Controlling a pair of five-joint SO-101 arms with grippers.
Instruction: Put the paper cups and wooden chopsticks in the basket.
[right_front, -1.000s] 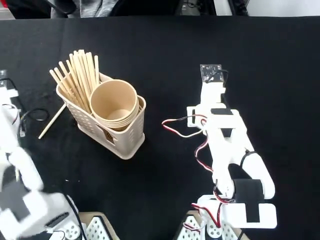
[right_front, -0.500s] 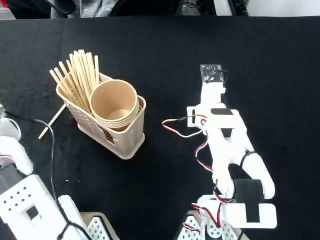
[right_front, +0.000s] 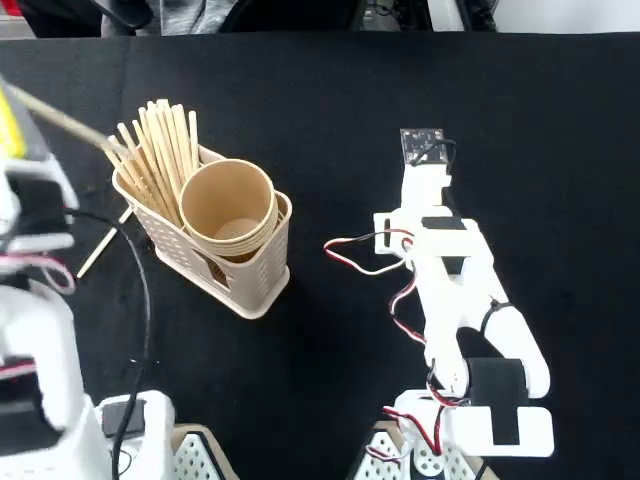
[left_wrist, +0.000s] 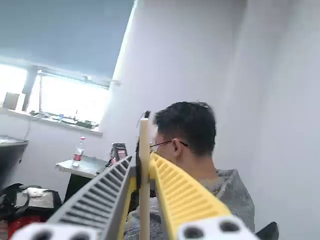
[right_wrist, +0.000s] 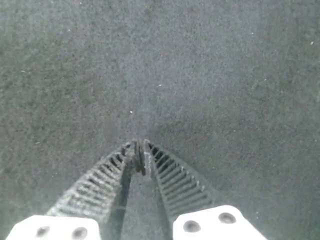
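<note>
Step in hand: chopstick transfer. One chopstick (left_wrist: 144, 145) is clamped in the left pincer (left_wrist: 144, 167) and held raised over the left edge of the counter (right_front: 330, 90), its tip aimed at the basket (right_front: 255, 285). Cups (right_front: 228, 205) and a chopstick bundle (right_front: 160, 150) are seen inside the basket, left of the counter's centre. One loose chopstick (right_front: 103, 245) is noted on the counter beside it. The right pincer (right_wrist: 139, 150) is pressed closed on nothing. Next: the held stick should be tipped down into the bundle, then released.
</note>
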